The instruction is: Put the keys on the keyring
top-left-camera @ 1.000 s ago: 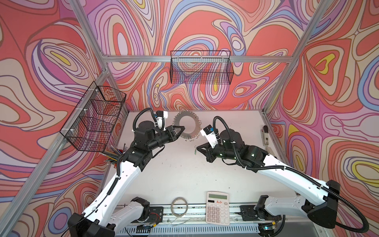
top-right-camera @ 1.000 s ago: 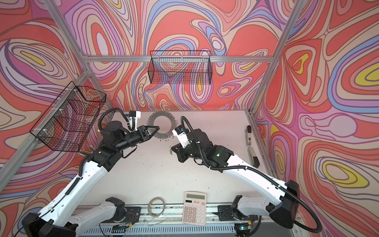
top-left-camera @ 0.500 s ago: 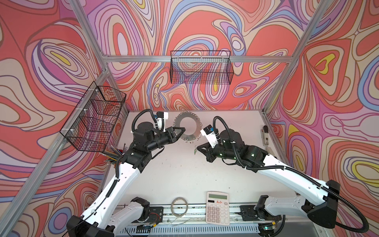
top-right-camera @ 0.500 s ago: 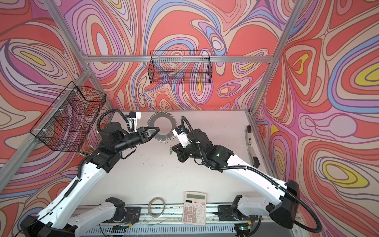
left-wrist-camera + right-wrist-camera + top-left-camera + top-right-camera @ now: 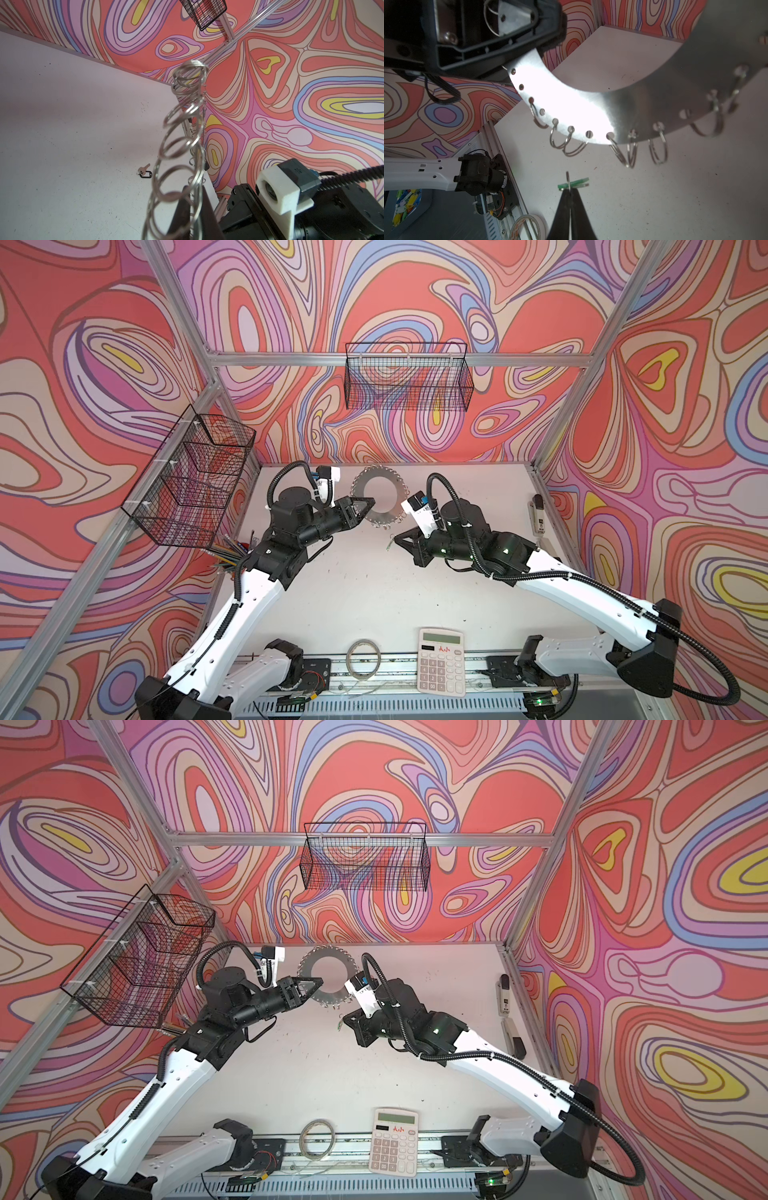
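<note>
My left gripper (image 5: 369,503) (image 5: 318,982) is shut on the left rim of the keyring (image 5: 388,517) (image 5: 332,997), a flat silver disc held off the table with wire loops dangling from its edge. In the left wrist view the keyring (image 5: 176,155) runs edge-on away from the left gripper (image 5: 196,207). My right gripper (image 5: 395,537) (image 5: 569,190) is shut on the green-tagged key (image 5: 574,182) (image 5: 390,542), just below the disc's (image 5: 633,108) near edge and apart from it. The black-tagged key (image 5: 144,171) lies on the table.
A calculator (image 5: 440,662) and a translucent tape roll (image 5: 365,657) lie at the front edge. Wire baskets hang on the left wall (image 5: 187,481) and the back wall (image 5: 409,383). Small devices (image 5: 537,514) lie at the right edge, and pencils (image 5: 226,558) at the left.
</note>
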Tool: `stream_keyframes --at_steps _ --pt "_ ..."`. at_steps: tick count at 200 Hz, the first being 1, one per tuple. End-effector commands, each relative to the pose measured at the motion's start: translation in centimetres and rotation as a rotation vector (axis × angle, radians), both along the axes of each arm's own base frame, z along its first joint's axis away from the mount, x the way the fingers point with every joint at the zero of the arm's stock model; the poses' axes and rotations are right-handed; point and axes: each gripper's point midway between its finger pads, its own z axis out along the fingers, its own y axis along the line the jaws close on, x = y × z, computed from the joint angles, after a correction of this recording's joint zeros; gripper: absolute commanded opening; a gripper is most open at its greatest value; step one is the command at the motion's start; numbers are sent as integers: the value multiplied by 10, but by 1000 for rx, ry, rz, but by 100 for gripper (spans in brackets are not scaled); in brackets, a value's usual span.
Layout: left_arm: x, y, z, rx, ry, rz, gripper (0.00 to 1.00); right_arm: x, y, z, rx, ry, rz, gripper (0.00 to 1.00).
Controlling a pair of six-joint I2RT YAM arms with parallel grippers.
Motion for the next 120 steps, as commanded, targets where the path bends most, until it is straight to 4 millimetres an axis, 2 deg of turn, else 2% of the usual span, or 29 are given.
stream_keyframes --at_steps 1,47,120 --pt "1 0 12 -11 -37 6 0 2 7 19 46 -20 11 0" --pt "4 2 9 2 -23 23 0 5 10 21 37 -28 9 0" --pt "1 1 11 3 -30 13 0 11 6 10 -11 -21 -23 0"
